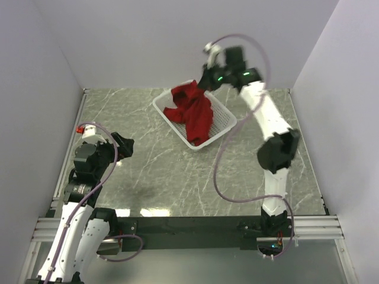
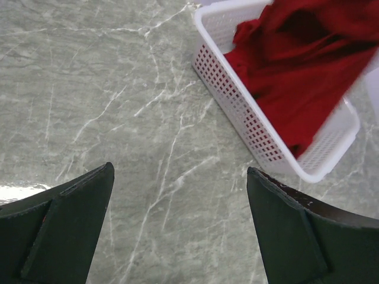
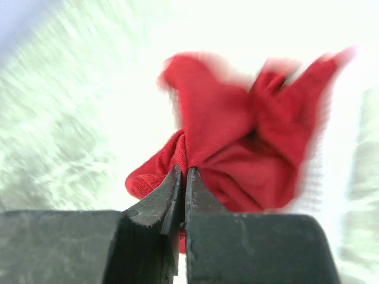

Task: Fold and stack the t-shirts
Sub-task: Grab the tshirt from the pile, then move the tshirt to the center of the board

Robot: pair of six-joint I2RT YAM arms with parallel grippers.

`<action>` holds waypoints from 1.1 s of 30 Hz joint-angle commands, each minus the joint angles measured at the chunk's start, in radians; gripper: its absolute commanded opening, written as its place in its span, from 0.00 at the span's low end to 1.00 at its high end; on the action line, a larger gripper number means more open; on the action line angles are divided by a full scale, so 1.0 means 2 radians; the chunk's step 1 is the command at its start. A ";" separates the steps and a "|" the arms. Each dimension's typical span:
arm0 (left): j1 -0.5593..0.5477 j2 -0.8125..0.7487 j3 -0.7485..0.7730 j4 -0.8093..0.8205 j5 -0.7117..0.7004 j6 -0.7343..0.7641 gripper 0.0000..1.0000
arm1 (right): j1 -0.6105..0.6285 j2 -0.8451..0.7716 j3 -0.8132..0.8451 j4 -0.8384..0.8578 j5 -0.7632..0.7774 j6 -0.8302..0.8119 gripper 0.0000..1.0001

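Left arm [image 1: 89,171] is sitting folded low at the near left, elbow tucked, wrist pointing forward and to the right. Left gripper [image 2: 179,170] is holding its jaws wide apart, nothing between them. Right arm [image 1: 269,124] is reaching far forward and raised, forearm angling left. Right gripper [image 3: 185,173] is pinching a fold of red t-shirt [image 3: 237,136], fingertips pressed together on the cloth.

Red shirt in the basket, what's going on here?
The right hand is pinched shut on a fold of the red t-shirt at the far end of the white basket. Most of the shirt drapes in the basket, and nothing is folded yet. The left hand hangs open over the table, apart from the basket and holding nothing.
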 commanded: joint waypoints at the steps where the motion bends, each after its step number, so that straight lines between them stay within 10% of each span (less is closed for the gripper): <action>1: -0.002 -0.014 -0.004 0.009 0.001 -0.021 0.99 | -0.053 -0.128 0.066 0.017 -0.094 -0.020 0.00; 24: -0.002 -0.007 -0.015 0.027 0.014 -0.089 0.99 | -0.201 -0.321 0.147 0.085 0.103 0.040 0.00; 33: -0.002 0.006 -0.009 0.029 0.034 -0.106 0.99 | -0.212 -0.413 -0.124 0.064 0.036 0.013 0.00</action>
